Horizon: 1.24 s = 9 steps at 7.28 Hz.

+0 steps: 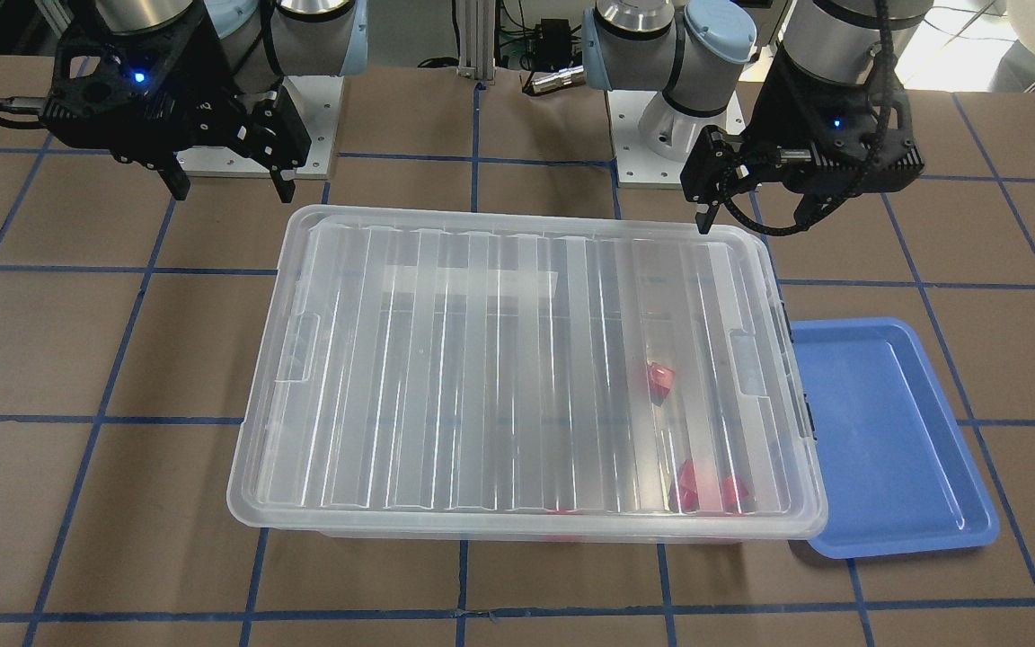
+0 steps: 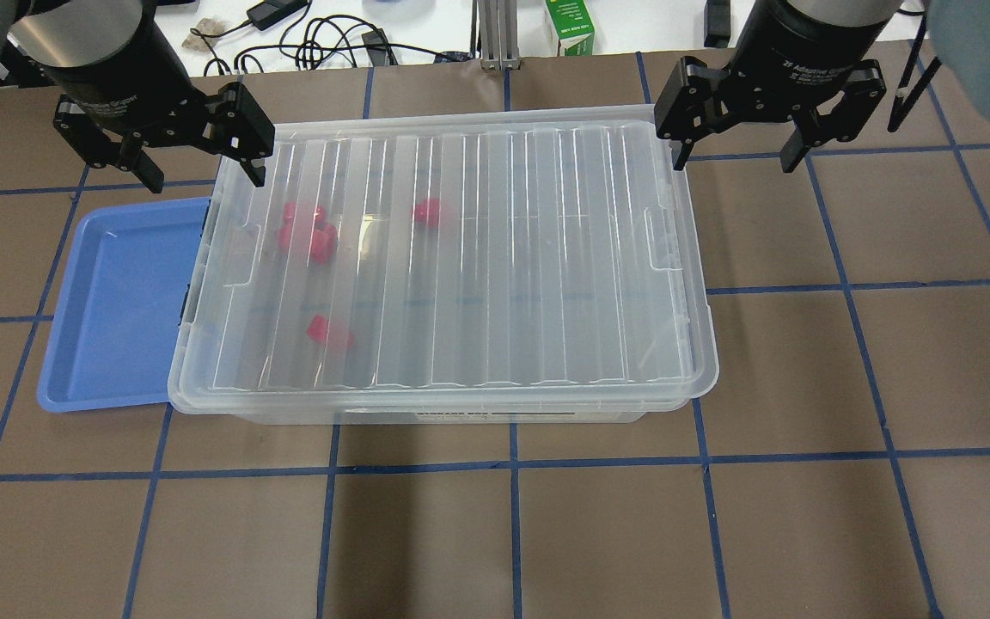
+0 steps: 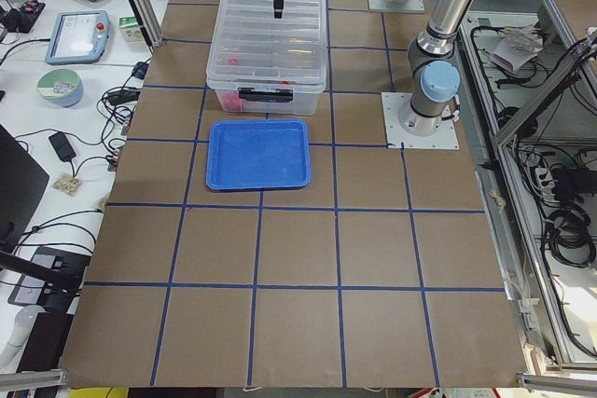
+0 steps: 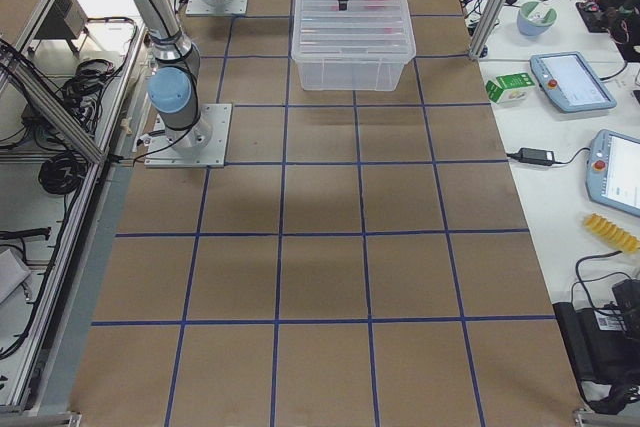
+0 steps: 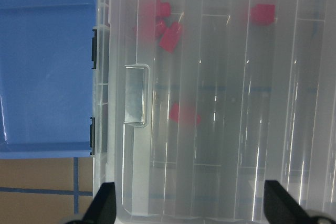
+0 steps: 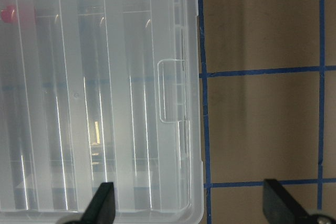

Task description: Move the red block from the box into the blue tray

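One large translucent plastic box (image 2: 598,413), ribbed lid (image 2: 546,258) on, is the likely snag: the left gripper (image 2: 205,180) and right gripper (image 2: 733,163), both spread wide and empty, could slip on that slick rim or shove it onto the shallow blue tray (image 2: 117,292) just beside. Small glossy red blocks (image 2: 329,333) lie inside, toward the tray end.

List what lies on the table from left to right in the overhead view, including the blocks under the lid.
blue tray → box, and inside it: cluster of red blocks → lone red block. One more red block sits below the cluster, too overlapped sideways to order.
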Each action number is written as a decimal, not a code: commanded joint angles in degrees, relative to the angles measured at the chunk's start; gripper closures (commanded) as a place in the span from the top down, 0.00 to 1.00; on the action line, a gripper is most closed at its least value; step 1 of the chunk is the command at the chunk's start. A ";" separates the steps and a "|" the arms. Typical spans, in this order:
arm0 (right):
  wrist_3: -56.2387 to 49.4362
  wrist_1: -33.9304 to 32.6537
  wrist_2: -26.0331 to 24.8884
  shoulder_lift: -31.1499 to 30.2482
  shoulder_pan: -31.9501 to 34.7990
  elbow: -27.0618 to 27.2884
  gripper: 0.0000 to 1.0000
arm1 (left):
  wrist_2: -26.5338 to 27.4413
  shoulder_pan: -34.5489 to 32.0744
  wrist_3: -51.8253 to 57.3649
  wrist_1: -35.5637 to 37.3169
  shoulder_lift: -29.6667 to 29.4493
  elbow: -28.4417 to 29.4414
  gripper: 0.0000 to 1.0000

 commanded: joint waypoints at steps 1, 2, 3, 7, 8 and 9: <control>0.09 0.18 -0.04 0.00 0.00 0.00 1.00 | 0.00 -0.01 0.00 0.00 -0.26 0.06 1.00; -0.08 0.27 0.05 0.09 0.00 0.00 1.00 | 0.00 -0.01 0.00 0.00 -0.35 0.15 1.00; -0.17 0.44 -0.04 0.26 -0.17 0.09 1.00 | 0.00 -0.01 0.00 0.00 -0.18 0.15 1.00; -3.06 -4.44 -5.02 0.26 -0.35 9.80 1.00 | 0.09 -0.01 0.00 0.00 -0.44 0.06 1.00; -3.68 -12.40 -5.22 0.70 -0.53 15.15 1.00 | 0.00 -0.01 0.00 0.00 -0.35 0.06 1.00; -3.78 -18.83 -5.31 2.27 -0.53 19.99 1.00 | 0.09 -0.01 0.00 0.00 -0.35 0.06 1.00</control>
